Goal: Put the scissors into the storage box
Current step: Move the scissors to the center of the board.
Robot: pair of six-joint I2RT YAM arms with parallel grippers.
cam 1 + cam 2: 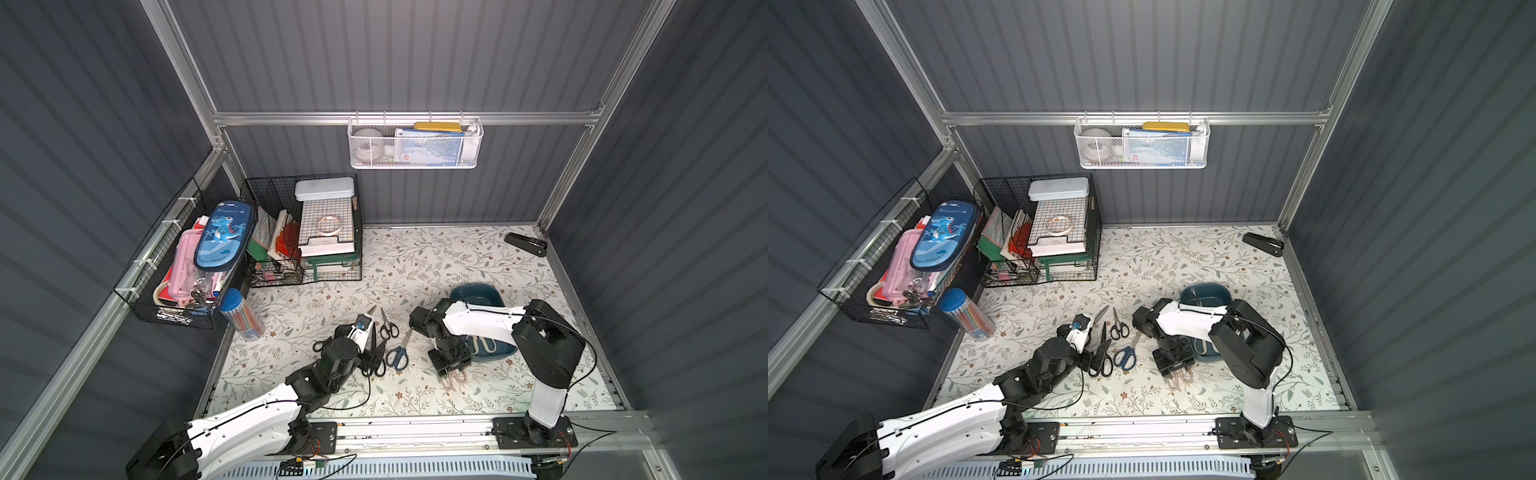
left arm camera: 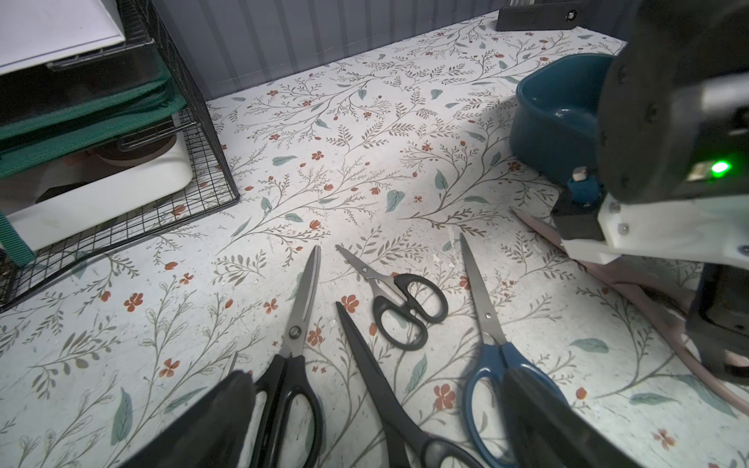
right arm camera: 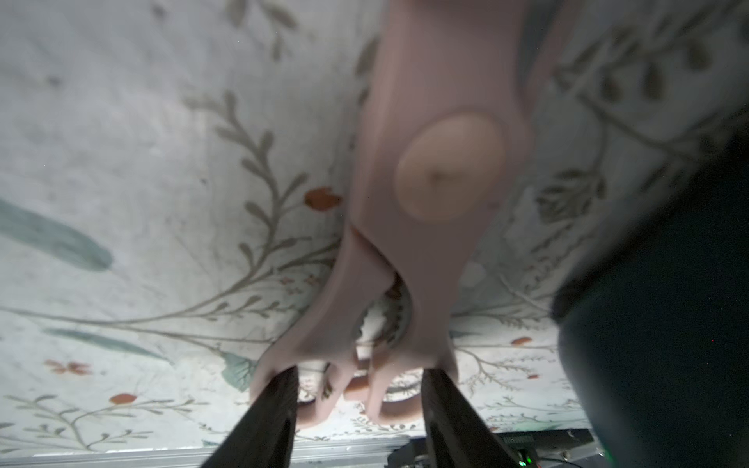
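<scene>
Nearest, the right gripper [image 3: 356, 377] points down at the floral mat [image 1: 415, 266]. Its jaws stand about half apart astride the handle loops of the pink kitchen shears [image 3: 437, 162], which lie on the mat; whether they pinch the loops cannot be told. At its 9 o'clock the left gripper [image 2: 377, 375] gapes wide, empty, over 3 black-handled scissors [image 2: 300, 324] and the blue-handled pair [image 2: 486, 348]. At 1 o'clock, just beyond, sits the storage box [image 1: 478, 289], with the cream shears [image 1: 484, 345] inside.
</scene>
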